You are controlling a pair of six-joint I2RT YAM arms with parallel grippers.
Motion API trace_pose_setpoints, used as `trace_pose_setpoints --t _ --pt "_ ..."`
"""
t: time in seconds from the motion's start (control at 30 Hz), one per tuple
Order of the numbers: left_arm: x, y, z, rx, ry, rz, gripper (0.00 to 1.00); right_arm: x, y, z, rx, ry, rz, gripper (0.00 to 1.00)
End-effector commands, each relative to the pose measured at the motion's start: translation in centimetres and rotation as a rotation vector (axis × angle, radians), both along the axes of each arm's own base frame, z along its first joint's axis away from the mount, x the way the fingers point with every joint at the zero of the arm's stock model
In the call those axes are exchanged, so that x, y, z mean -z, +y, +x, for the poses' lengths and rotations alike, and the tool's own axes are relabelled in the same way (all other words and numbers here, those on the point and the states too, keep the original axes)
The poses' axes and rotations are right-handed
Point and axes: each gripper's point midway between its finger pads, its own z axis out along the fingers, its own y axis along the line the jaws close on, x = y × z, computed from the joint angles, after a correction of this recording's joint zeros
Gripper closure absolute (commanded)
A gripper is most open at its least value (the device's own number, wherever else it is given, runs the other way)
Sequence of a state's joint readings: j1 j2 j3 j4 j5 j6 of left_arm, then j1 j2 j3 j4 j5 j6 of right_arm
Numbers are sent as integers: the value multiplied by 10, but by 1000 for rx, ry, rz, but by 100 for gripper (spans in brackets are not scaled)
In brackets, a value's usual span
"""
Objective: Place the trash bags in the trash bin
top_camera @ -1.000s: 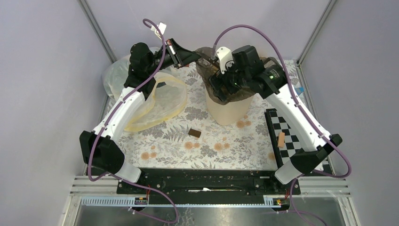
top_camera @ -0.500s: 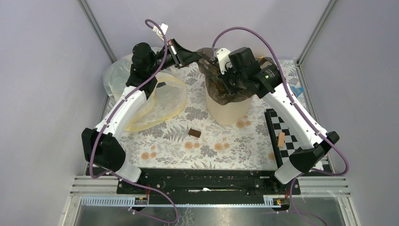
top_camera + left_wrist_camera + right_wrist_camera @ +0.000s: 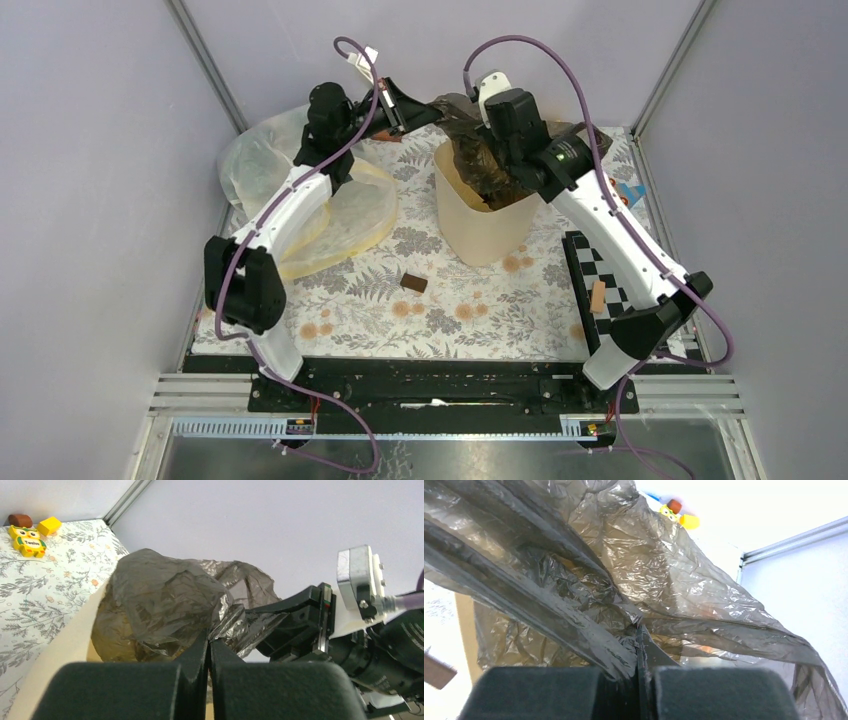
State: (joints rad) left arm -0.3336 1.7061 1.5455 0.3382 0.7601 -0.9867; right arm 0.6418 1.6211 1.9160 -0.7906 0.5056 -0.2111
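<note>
The dark brown-olive trash bag [image 3: 487,165] hangs bunched over the mouth of the cream trash bin [image 3: 482,232], its lower part inside. My left gripper [image 3: 438,104] is shut on the bag's crinkled edge at the bin's back left; in the left wrist view its jaws [image 3: 209,642] pinch the film [image 3: 165,597] above the bin's rim [image 3: 57,647]. My right gripper [image 3: 468,130] is shut on a fold of the bag just right of it. In the right wrist view the stretched bag [image 3: 684,580] fills the frame around the closed jaws [image 3: 639,630].
A whitish translucent bag with a yellow rim [image 3: 345,215] lies left of the bin under my left arm. A small brown block [image 3: 414,283] sits in front of the bin. A checkerboard [image 3: 590,262] with a wooden piece [image 3: 598,296] lies at right. Small toys [image 3: 27,541] stand beyond the bin.
My right gripper has shut on the bag. Both arms have moved back, pulling the bag off the bin's front rim, which now shows bare.
</note>
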Motion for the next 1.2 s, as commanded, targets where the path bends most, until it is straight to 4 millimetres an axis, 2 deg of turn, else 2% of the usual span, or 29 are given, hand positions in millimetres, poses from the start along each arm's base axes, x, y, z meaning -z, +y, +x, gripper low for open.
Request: trace_pose_setpoints --t 0.0,0.1,0.27,0.4,0.47,0.53,0.63,0.7,0.87,1.17 --pt "-17 -5 14 -5 -77 -20 100 -1 -10 17 79 -48 -56 100" --pt "-1 -7 20 -3 -54 6 100 23 0 13 18 16 -52 100" --pt "10 -1 15 -33 -59 46 100 59 35 -9 -147 159 72 100" --pt "23 5 11 -70 -39 85 100 78 50 -21 -211 249 113 98" --pt "27 7 9 -72 -35 89 100 71 53 -23 -223 252 130 97" --pt "25 9 6 -70 -37 92 100 56 56 -26 -240 234 160 93" --pt "18 15 1 -87 -47 96 100 35 59 -36 -278 207 207 76" --pt "18 20 -2 -115 -53 105 100 28 58 -44 -293 209 221 72" --pt "25 27 -7 -148 -48 116 100 29 59 -66 -343 265 241 51" --pt "38 37 -4 -192 -23 144 100 31 69 -99 -445 331 312 45"
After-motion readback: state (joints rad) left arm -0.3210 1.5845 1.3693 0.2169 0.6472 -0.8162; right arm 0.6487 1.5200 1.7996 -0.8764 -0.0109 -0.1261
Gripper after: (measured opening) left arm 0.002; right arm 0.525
